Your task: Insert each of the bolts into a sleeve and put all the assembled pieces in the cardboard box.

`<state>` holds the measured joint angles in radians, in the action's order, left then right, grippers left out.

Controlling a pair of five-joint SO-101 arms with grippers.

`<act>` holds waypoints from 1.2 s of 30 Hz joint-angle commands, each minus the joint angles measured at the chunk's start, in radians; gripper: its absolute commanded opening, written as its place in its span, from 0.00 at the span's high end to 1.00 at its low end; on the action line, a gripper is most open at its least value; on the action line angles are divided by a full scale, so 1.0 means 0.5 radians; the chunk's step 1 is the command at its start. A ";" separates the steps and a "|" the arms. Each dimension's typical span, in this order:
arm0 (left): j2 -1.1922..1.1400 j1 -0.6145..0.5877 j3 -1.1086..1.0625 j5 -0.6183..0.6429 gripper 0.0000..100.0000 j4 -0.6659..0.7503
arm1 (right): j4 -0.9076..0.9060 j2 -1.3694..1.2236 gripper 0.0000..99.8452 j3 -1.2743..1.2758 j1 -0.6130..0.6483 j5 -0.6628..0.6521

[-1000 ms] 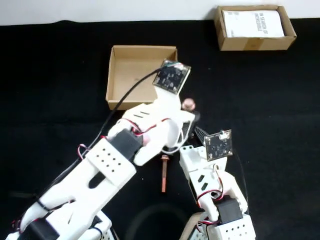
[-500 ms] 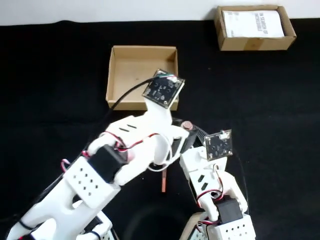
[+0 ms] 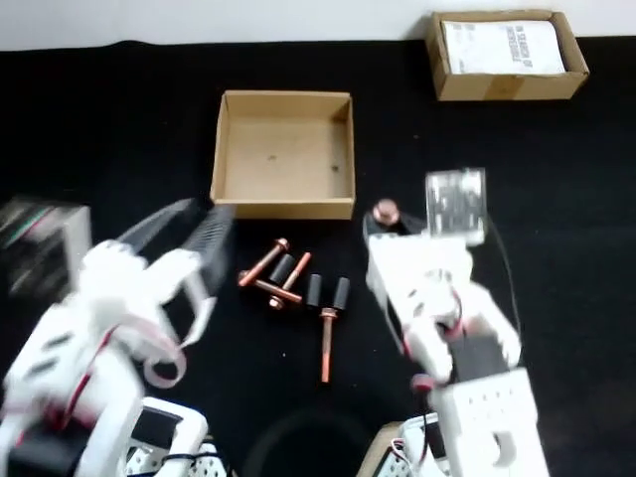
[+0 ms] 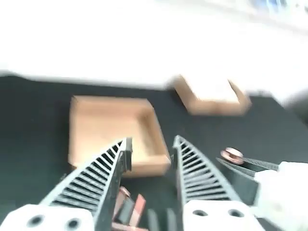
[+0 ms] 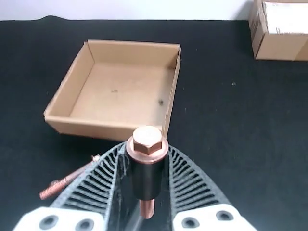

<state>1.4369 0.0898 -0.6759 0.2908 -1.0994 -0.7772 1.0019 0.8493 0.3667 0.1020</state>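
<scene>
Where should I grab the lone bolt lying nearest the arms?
Grip the bolt mid-shank, straight down from above, jaws closing across it. It lies flat on the table, bare shank pointing toward the near edge and clear on both sides; its head end sits close to the sleeves.

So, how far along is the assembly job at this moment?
Done: one assembled piece, a bolt pushed through a black sleeve. In hand: the right gripper is shut on that piece, short of the cardboard box, which holds nothing yet. Left: several loose bolts and sleeves lie on the table in front of the box, and the left gripper is open and empty.
</scene>
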 commanded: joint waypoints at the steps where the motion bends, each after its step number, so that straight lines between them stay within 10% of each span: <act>1: 0.250 -0.339 -0.229 -0.012 0.99 0.009 | -0.014 -0.628 0.99 -0.753 -0.020 -0.092; 20: 0.753 -1.152 -1.628 0.006 0.99 0.270 | -0.014 -3.162 0.99 -2.969 0.124 -1.863; 36: 0.750 -1.428 -2.039 0.439 0.99 0.690 | -0.308 -3.610 0.99 -3.613 0.493 -2.010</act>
<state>1.8082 -0.6114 -1.6778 0.5056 -0.7756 -0.8968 -0.8516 -0.8385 0.4925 -0.8539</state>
